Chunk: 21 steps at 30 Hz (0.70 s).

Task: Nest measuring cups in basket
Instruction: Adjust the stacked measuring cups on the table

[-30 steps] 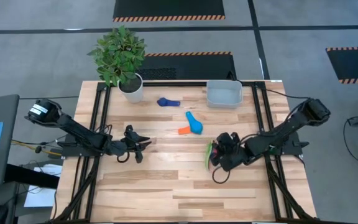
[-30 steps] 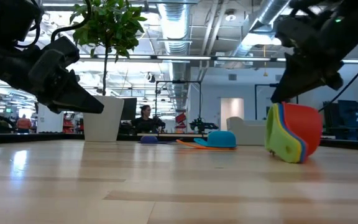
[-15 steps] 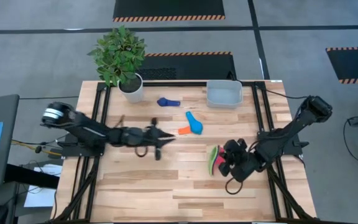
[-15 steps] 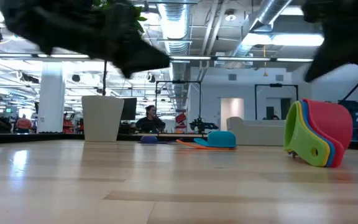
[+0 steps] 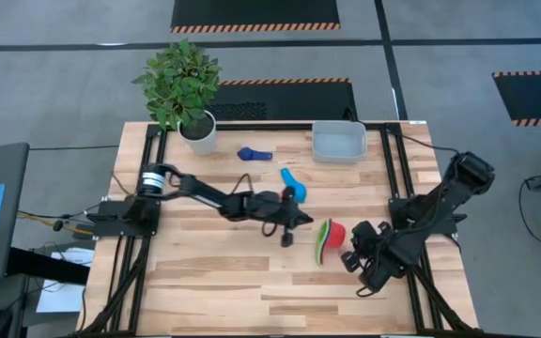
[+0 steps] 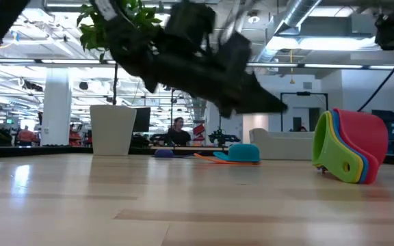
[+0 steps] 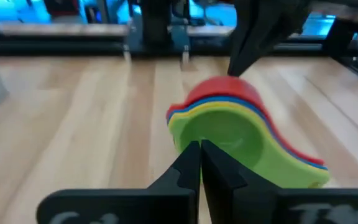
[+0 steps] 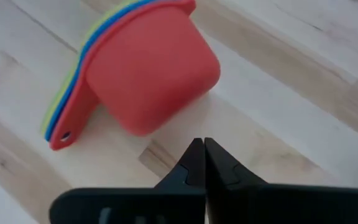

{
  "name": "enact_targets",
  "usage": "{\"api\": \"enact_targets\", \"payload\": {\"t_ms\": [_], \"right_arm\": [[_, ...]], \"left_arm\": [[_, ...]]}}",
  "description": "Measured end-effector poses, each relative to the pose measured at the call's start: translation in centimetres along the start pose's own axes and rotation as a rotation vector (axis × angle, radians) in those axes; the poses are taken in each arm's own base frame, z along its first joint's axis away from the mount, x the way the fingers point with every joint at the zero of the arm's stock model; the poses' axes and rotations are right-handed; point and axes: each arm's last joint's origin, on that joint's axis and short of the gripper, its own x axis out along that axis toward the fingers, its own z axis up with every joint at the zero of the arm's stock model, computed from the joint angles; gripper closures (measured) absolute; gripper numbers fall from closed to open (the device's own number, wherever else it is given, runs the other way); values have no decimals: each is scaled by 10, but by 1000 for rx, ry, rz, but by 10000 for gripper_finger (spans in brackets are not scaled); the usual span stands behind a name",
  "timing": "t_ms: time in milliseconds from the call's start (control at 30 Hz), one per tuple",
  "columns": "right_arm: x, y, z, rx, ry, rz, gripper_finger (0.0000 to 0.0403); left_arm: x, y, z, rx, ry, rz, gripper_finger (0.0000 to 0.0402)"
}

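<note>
Red cup on the outside, then blue, yellow and green tucked inside it: that nested stack (image 5: 328,240) is lying on its side on the wooden table (image 5: 214,282), right of the middle, w/ the open end facing the left arm. In the low view the stack (image 6: 347,145) rests tipped over w/ the handles pointing down toward the wood.

Left gripper (image 5: 294,223) is stretched out across the middle of the table, tip just beside the stack but not touching afaict. Fingers are pressed together, nothing between them; the left wrist view shows the two dark fingers (image 7: 188,168) meeting right in front of the green cup's mouth (image 7: 235,140).

Right gripper (image 5: 357,253) sits just on the other side of the stack, near the red bottom. Also pinched closed and empty; the right wrist view has the stack (image 8: 142,68) a bit apart from the tips.

Other cups are loose: light blue one (image 5: 294,186) mouth-down w/ an orange one (image 5: 278,196) touching it, near the table's middle, and a dark blue one (image 5: 253,154) farther back.

Basket (image 5: 338,143) is at the back edge, right of centre, well apart from the stack. Can't make out any cups in it. Potted plant (image 5: 184,89) is at the back left corner. Low view has a person (image 6: 177,130) way back in the room.
</note>
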Motion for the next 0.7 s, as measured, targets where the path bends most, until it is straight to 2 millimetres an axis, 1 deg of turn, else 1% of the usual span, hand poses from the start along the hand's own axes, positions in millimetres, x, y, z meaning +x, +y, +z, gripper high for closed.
{"api": "enact_targets", "payload": {"t_ms": [167,300,467,700], "right_arm": [[17,6,-2,17,-22,-62,395],[31,14,-1,-18,-46,-70,398],[48,26,7,-73,-70,-40,395],[68,41,24,-153,-110,18,397]], "left_arm": [[25,7,-10,-13,50,-47,401],[33,7,-12,-15,84,-64,401],[31,4,-9,-6,129,-68,401],[18,-6,9,6,191,-83,401]]}}
